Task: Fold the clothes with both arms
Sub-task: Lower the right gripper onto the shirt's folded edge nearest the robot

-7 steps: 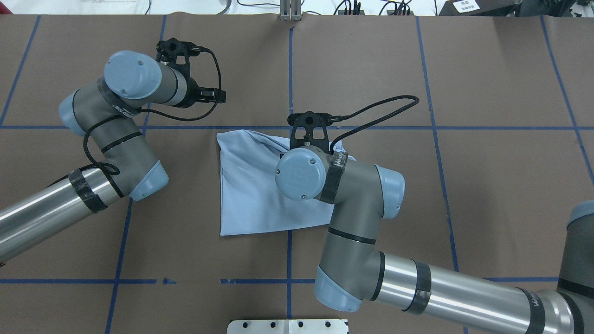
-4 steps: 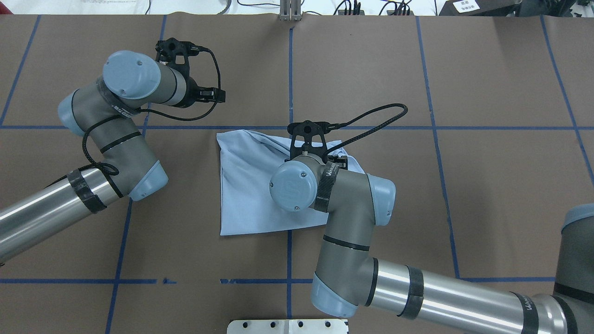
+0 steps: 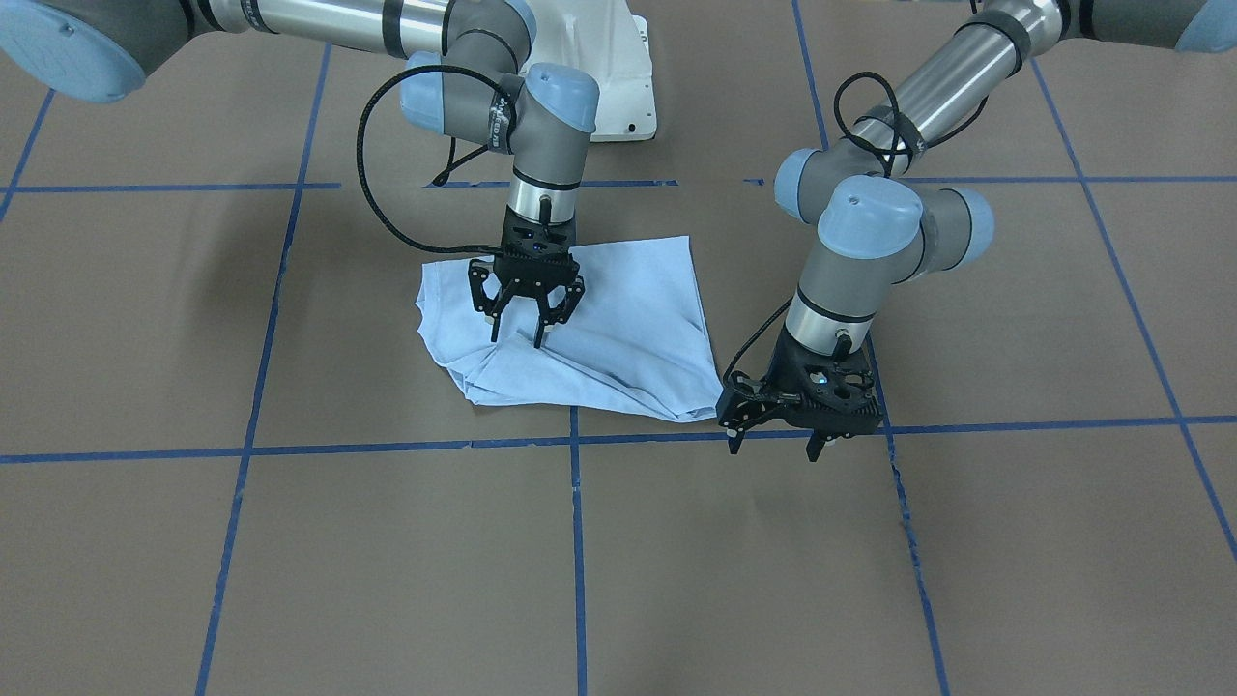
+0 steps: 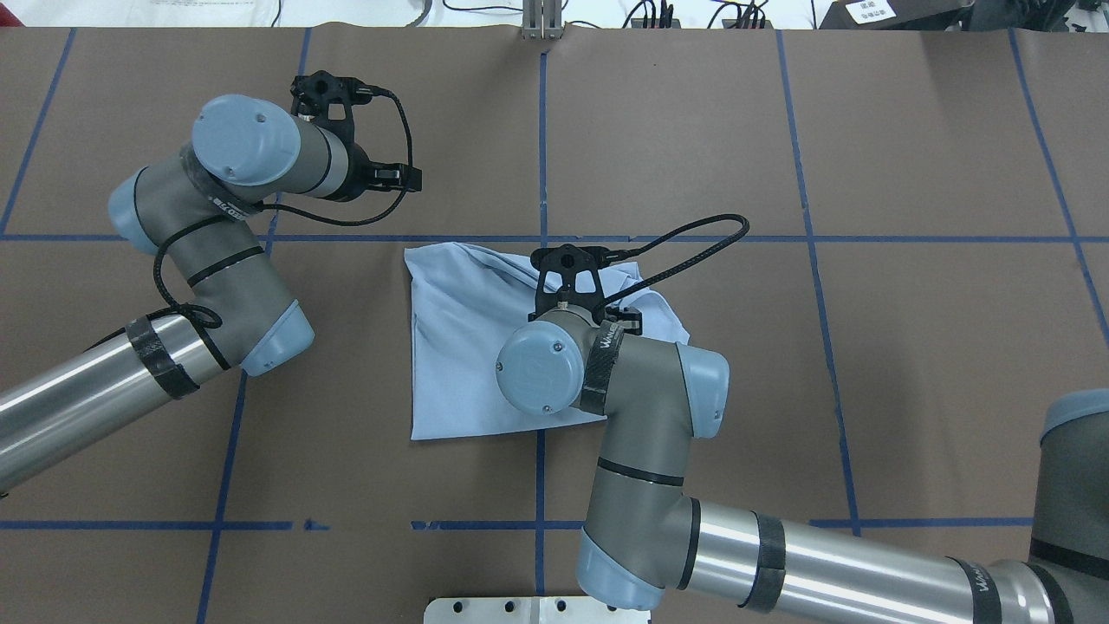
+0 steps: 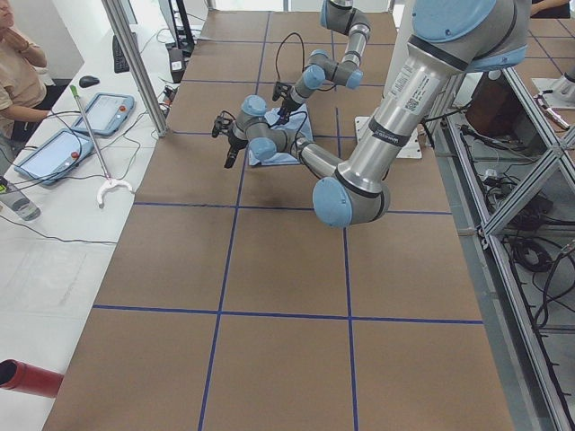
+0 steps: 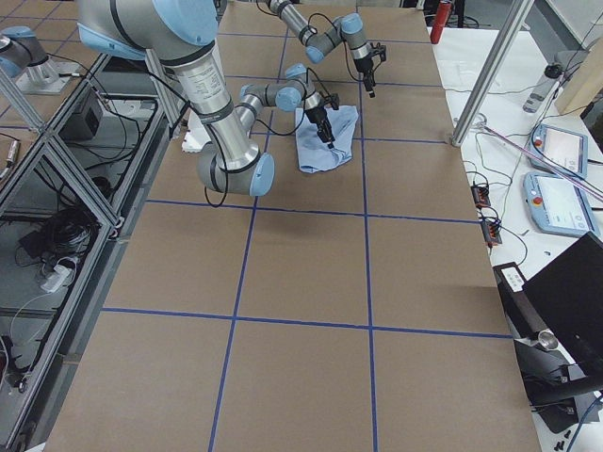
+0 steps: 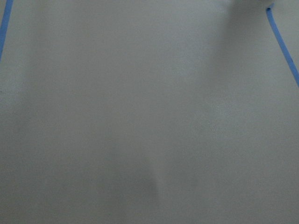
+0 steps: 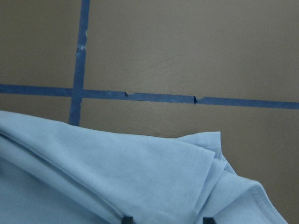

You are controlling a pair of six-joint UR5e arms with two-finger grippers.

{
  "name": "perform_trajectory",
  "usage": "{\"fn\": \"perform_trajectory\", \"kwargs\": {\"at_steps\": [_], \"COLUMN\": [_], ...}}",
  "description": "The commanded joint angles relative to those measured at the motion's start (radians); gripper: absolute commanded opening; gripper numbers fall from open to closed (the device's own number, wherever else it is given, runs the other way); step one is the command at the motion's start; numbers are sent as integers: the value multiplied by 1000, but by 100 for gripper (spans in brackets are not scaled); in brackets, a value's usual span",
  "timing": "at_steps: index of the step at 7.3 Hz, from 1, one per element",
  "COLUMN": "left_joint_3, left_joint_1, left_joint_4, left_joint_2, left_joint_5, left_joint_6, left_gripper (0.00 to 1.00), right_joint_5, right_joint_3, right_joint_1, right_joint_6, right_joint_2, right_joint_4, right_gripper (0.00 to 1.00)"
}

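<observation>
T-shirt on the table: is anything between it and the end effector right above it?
Nothing visible does. The right end effector hangs open just over the T-shirt, bare fabric beneath; the left end effector is off beside its corner.

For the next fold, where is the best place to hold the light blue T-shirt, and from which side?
Probably the layered sleeve hem of the T-shirt, from straight above: it lies flat, so only its raised edges offer a pinch.
</observation>
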Motion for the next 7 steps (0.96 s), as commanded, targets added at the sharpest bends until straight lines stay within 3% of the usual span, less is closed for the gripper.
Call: {"fn": "perform_trajectory", "kwargs": {"at_steps": [1, 2, 3, 4, 7], "left_joint_3": [0, -2, -5, -8, -14], "left_joint_1": [-1, -1, -1, -1, -1], "left_joint_4": [0, 0, 0, 0, 0], "left_joint_2": [0, 0, 0, 5, 8], "left_joint_5": [0, 0, 0, 0, 0], "left_joint_6": [0, -2, -2, -2, -2], "left_gripper": [100, 100, 100, 100, 100], "right_joint_5": [0, 0, 0, 0, 0], "right_joint_3": [-1, -4, -4, -4, -4], "right_joint_1": [-1, -1, -1, -1, 35], "right_joint_6": [1, 0, 0, 1, 0], "right_joint_2": [-6, -10, -7, -6, 3], "right_joint_4": [0, 0, 0, 0, 3], "right_gripper": [51, 47, 31, 0, 0]}}
